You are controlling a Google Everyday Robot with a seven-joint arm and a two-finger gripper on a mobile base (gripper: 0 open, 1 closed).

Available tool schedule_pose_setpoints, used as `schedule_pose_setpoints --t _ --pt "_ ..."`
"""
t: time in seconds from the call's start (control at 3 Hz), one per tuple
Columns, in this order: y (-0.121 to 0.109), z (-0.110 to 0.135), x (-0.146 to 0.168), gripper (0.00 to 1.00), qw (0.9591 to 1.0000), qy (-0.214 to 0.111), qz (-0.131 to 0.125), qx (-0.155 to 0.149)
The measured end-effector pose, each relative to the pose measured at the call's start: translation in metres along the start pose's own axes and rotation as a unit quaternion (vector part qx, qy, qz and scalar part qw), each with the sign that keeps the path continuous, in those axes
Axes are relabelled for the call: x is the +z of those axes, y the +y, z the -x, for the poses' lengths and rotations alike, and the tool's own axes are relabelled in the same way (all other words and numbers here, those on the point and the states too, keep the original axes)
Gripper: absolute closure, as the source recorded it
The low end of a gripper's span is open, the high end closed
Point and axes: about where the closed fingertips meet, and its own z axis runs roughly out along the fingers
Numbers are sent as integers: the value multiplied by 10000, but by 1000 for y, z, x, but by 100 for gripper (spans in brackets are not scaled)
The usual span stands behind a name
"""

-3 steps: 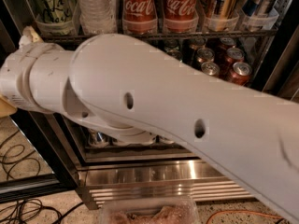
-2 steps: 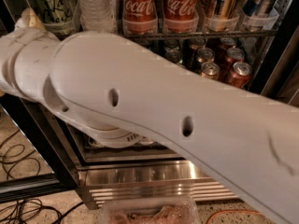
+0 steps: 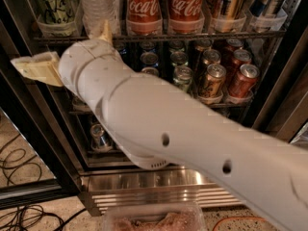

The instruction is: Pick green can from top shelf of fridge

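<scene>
The green can (image 3: 53,4), tall and pale green with black script, stands at the far left of the top shelf (image 3: 192,35) in a clear tray front. The fridge (image 3: 144,182) shows its dark interior and steel base grille. My gripper (image 3: 62,47) is just below the shelf's left end, under and slightly right of the green can. It is open and empty. One cream finger (image 3: 36,67) points left and the other fingertip (image 3: 105,32) points up in front of the rack. My white arm (image 3: 192,143) crosses the view from the lower right.
A water bottle (image 3: 98,4) stands right of the green can, then two red Coca-Cola cans (image 3: 143,6). Short cans (image 3: 211,78) fill the lower rack. Black cables (image 3: 19,162) lie on the floor at left. A clear plastic container (image 3: 154,220) sits at the bottom edge.
My arm has swung so the wrist sits further right, near the top shelf. The cream fingers now show, and the lower rack of cans is uncovered.
</scene>
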Motion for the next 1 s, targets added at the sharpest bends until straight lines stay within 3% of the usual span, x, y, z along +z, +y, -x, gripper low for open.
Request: schedule_pose_setpoints --t 0.33,1.0 --pt "47 -2 -18 0 9987 -247 -434 -120" --pt "54 1 -14 0 9981 -358 -472 -196"
